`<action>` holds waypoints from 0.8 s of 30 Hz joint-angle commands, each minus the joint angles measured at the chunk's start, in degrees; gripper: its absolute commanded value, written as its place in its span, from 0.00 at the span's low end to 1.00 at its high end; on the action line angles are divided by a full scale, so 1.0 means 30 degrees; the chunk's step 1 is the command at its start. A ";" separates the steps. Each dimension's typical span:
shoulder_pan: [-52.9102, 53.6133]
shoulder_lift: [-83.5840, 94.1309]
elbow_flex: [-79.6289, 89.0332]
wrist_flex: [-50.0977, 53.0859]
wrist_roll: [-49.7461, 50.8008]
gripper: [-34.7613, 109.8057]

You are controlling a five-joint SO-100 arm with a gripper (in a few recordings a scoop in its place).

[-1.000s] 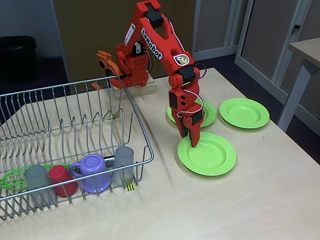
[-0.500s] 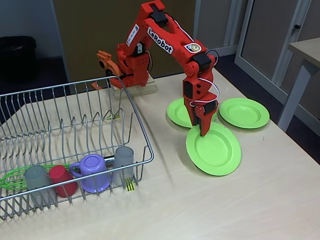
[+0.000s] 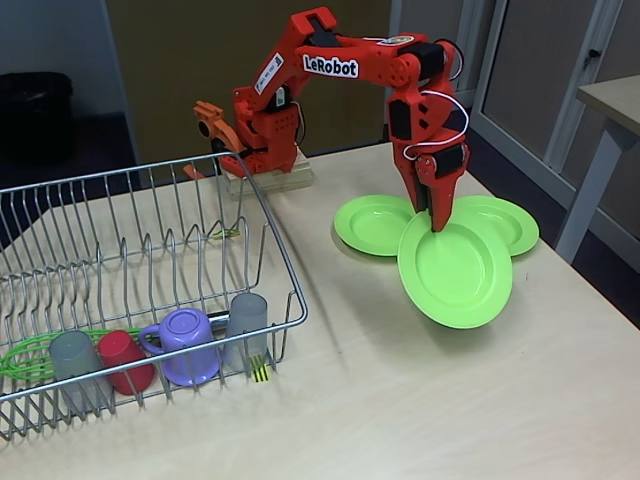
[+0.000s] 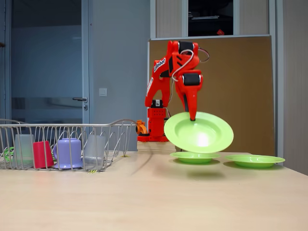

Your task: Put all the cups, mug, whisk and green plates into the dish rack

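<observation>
I see the dish rack [image 3: 140, 290] filling the left half of the high fixed view, a yellow-black striped tag [image 3: 260, 371] on its front wire; in the low side-on view the rack [image 4: 67, 144] sits at the left edge, and there I read its contents only through the wires. From above I make out the whisk [image 3: 25, 357] lying at the rack's lower left corner, its green loops behind a grey cup [image 3: 72, 357], then the red cup [image 3: 125, 360], the purple mug [image 3: 185, 345] and a second grey cup [image 3: 247, 322] in a row along the front. The orange arm [image 3: 340, 70] reaches from the upper centre to the right, with white "LeRobot" lettering legible on its upper link. The gripper [image 3: 436, 222] is clamped on the rim of one green plate [image 3: 458, 272]. The side view tells me what the high one cannot: that held plate [image 4: 198, 132] hangs tilted, clear above the table [image 4: 154, 197], over the two other plates [image 4: 195, 157] [image 4: 255, 160] lying flat at right of centre. From above, the lifted plate overlaps both.
</observation>
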 commanded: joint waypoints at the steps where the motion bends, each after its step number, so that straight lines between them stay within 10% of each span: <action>1: 0.0703 0.0908 -0.2900 0.1699 -0.0029 0.24; 24: 0.8057 1.1104 0.1025 0.2373 -0.1143 0.24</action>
